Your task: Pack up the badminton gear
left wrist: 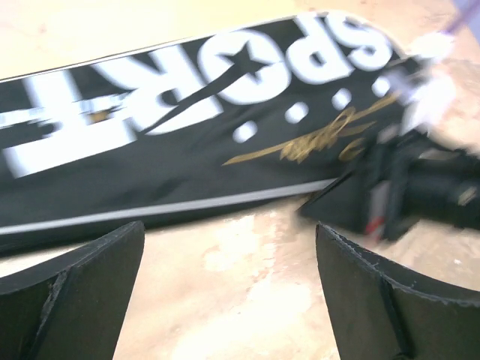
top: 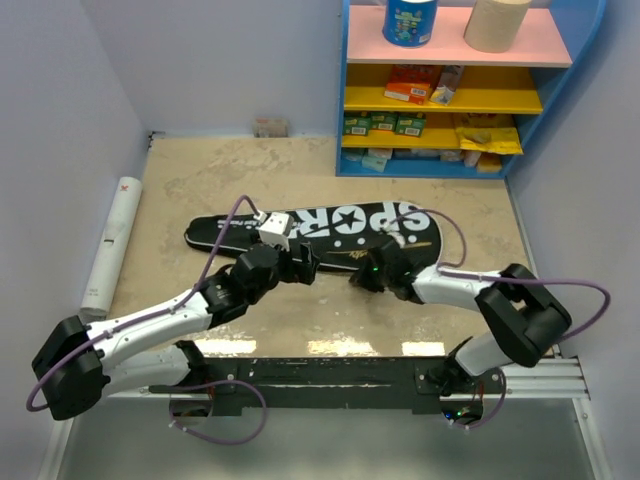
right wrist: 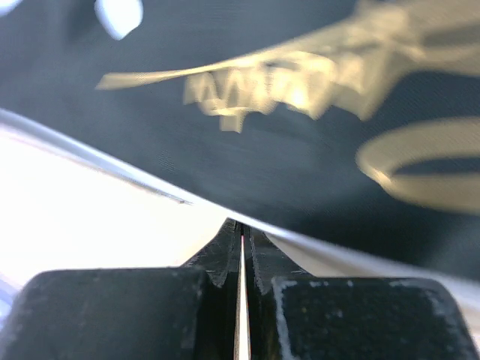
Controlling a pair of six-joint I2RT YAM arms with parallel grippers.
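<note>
1. White tube [top: 110, 245]: lies well to the left of the left pincer, at the table's left edge along the wall. Its long axis runs near to far, the far end leaning slightly right.

2. Left pincer [top: 300, 262]: jaws spread wide, nothing between them. In my left wrist view the two black fingers [left wrist: 75, 285] frame bare table, with the bag just beyond their tips.

3. Black racket bag [top: 320, 235]: lies flat, directly ahead of both pincers. Its long axis runs left to right across the table, the narrow handle end to the left and the broad head end to the right. The white SPORT lettering reads upside down from the top camera, and there is gold script near the head end.

4. Right pincer [top: 365, 278]: jaws pressed together, tip at the bag's near edge, just right of the left pincer. In my right wrist view the piped edge of the bag [right wrist: 285, 150] crosses right at the tip. I cannot tell whether any fabric is caught.

5. Table [top: 200, 180]: beige, mottled top with pale lilac walls to left and right.

6. Shelf unit [top: 450, 90]: blue-framed, far right beyond the right pincer. It has pink and yellow shelves with small boxes, and a blue-wrapped roll [top: 410, 20] and a beige roll [top: 497, 22] on top.
</note>
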